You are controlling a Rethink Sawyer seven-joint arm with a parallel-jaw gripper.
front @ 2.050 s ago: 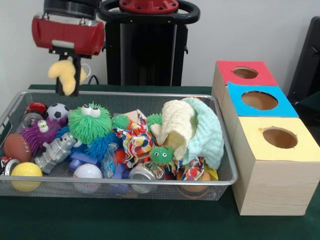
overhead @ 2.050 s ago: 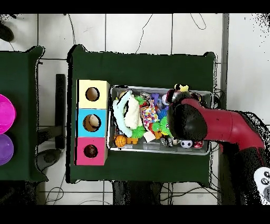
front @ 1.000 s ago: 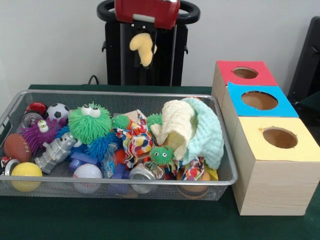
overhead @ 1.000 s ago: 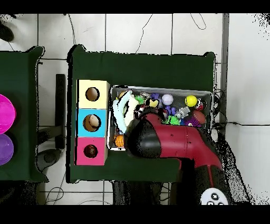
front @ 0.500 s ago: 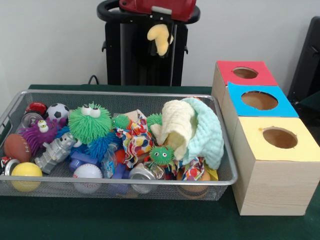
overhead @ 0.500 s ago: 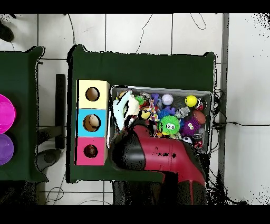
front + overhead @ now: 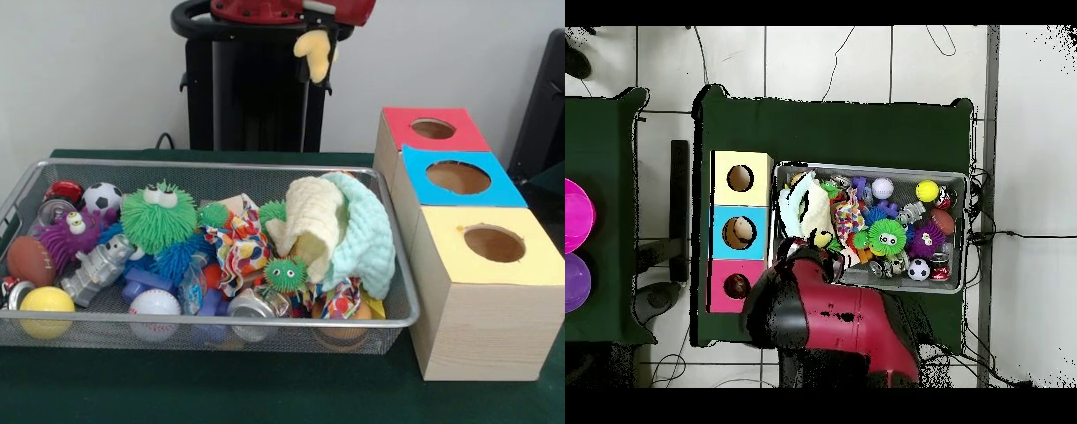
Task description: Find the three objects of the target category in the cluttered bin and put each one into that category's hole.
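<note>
Bin [image 7: 212,172] sat on the green counter [image 7: 265,397] in the front view, packed w/ balls, spiky toys, cans and cloths. We saw the tool [image 7: 315,55] up high at the top edge, above the bin's far rim and short of the boxes, closed on a small yellow plush piece [image 7: 313,46] that hung limp from it. Red-topped box was the farthest of three, its hole [image 7: 433,129] uncovered; blue and yellow ones stood nearer the camera. We judged the plush piece light, soft and squashy w/ no risk of breakage, but floppy: a pinch across its thick middle seemed safest, since a grip near an end could let it slide out.

Overhead view: the arm [image 7: 835,320] covered the bin's corner nearest the boxes, and the yellow plush showed at the arm's end. Hole [image 7: 737,286] in the red top lay just beside the arm's end. Bin [image 7: 955,176] was otherwise unobstructed, toys approx. filling its whole floor.
</note>
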